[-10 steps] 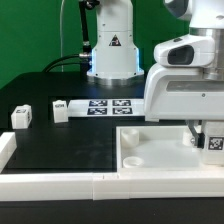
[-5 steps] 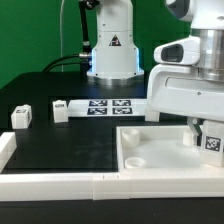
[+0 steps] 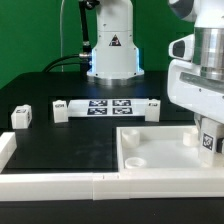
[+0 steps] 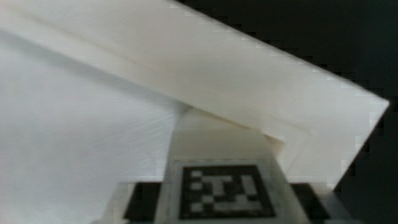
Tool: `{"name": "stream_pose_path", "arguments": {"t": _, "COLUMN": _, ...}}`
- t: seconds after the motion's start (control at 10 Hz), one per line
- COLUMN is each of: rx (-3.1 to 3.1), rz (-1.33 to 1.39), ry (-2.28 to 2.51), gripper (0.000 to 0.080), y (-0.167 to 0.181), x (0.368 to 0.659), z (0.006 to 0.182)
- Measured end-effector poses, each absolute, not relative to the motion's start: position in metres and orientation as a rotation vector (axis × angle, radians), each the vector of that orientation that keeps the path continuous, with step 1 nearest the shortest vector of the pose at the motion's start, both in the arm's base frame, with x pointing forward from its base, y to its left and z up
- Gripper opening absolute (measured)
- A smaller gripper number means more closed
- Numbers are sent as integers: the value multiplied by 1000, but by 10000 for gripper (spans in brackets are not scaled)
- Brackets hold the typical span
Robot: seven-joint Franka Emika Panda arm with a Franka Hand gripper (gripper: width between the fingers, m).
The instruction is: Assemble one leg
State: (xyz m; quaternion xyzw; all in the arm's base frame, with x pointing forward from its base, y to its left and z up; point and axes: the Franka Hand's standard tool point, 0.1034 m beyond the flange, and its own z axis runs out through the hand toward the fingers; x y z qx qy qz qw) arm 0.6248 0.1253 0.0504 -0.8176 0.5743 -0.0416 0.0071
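Observation:
My gripper (image 3: pixel 207 132) is at the exterior view's right, over the right part of the large white panel (image 3: pixel 150 150) with round recesses. It is shut on a small white leg (image 3: pixel 209 142) whose black-and-white tag faces outward. In the wrist view the leg (image 4: pixel 228 160) sticks out between the jaws of the gripper (image 4: pixel 224 198), with its tag near the jaws. The white panel (image 4: pixel 89 120) and its raised rim lie behind it. The leg's lower end is hidden behind the panel's rim in the exterior view.
Three more small white legs stand on the black table: one (image 3: pixel 22 117) at the exterior view's left, one (image 3: pixel 59 109) and one (image 3: pixel 152 106) at the ends of the marker board (image 3: pixel 105 106). A white rim (image 3: pixel 60 185) borders the front. The robot base (image 3: pixel 112 50) stands behind.
The gripper has turned in place with the leg held in it. The panel and the other legs have not moved.

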Motion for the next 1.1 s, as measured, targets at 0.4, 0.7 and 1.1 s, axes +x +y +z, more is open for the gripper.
{"name": "stream_pose_path", "arguments": {"t": 0.4, "rx": -2259, "rz": -105, "ry": 2124, "gripper": 339, "y": 126, "x": 625, "z": 50}}
{"name": "stream_pose_path", "arguments": {"t": 0.7, "rx": -2344, "rz": -114, "ry": 2026, "gripper": 607, "y": 126, "x": 626, "z": 51}}
{"name": "stream_pose_path", "arguments": {"t": 1.1, "rx": -2832, "rz": -145, "ry": 1283, "gripper": 649, "y": 129, "x": 618, "z": 50}}
